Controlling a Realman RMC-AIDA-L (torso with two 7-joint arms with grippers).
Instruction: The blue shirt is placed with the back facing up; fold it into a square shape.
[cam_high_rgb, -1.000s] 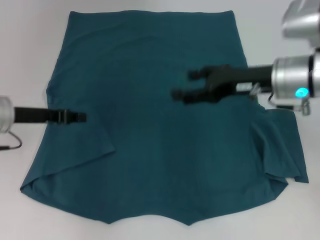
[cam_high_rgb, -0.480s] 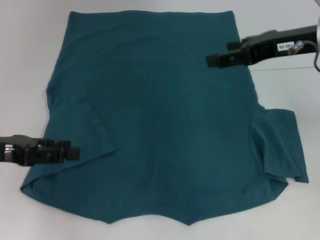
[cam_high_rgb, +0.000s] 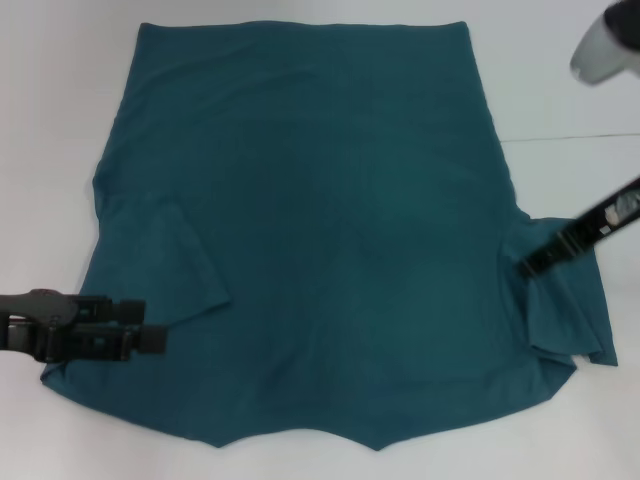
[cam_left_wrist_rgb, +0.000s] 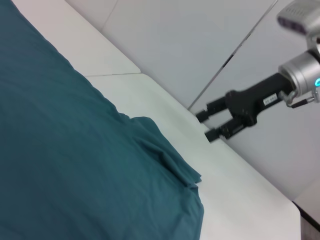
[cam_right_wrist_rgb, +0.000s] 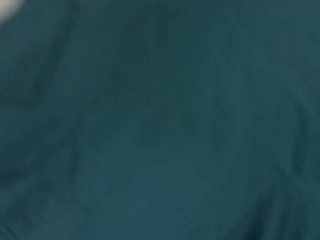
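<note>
right gripper (cam_high_rgb: 528, 266): has swung down to the right sleeve, fingers parted, holding nothing
left gripper (cam_high_rgb: 150, 341): raised at left sleeve, grip unclear
blue shirt (cam_high_rgb: 320, 220): left sleeve folded inward, right sleeve next

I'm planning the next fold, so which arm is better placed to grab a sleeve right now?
Probably right: the right gripper sits over the blue shirt's spread right sleeve, fingers apart in the left wrist view. The left gripper is beside a sleeve already folded inward.

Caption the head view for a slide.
Blue shirt spread flat on white table; left gripper and right gripper at its sleeves.
</note>
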